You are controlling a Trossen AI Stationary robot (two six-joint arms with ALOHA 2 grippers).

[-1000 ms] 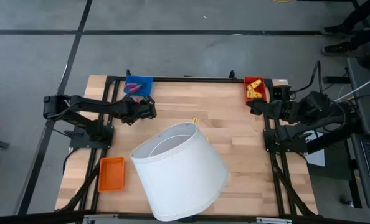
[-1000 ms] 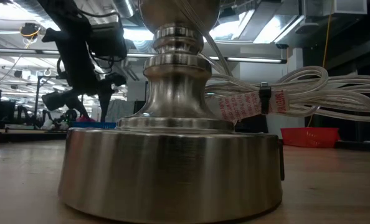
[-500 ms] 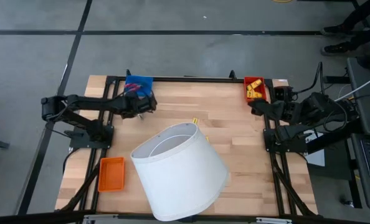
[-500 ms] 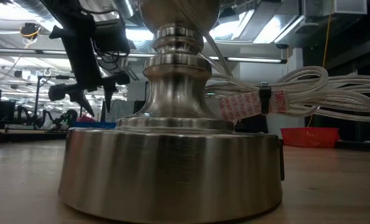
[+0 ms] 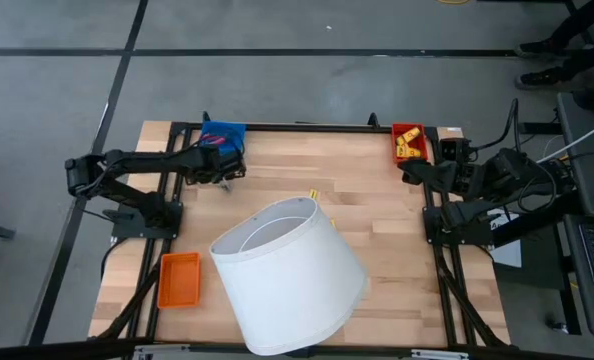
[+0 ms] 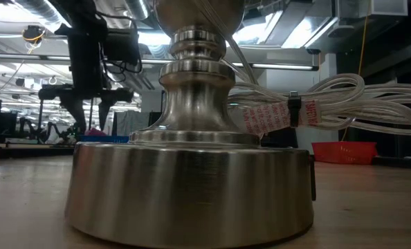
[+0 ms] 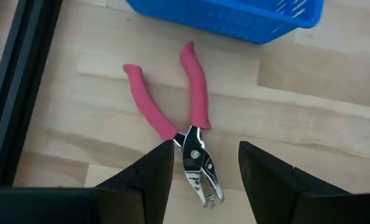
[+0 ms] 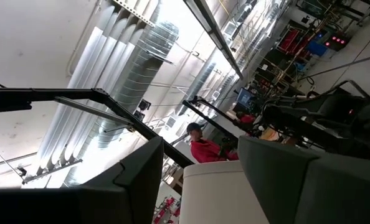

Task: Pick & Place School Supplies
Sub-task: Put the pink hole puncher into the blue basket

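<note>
pliers [image 7: 184, 121]: pink handles, flat on table beside blue tray [image 7: 235, 15]
left gripper [image 7: 205, 163]: i see fingers parted, straddling pliers' metal head
right gripper [image 8: 200, 168]: fingers parted, empty

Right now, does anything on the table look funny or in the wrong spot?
Yes. A big white lampshade sits tilted in the middle of the wooden table, odd among school supplies. Also, the pink-handled pliers-like tool lies loose on the wood beside the blue plastic tray, not inside it, with the open left gripper right above it.

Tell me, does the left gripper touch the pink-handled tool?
Apart. The left wrist view shows the left gripper open above the tool, bare wood showing between each finger and it.
</note>
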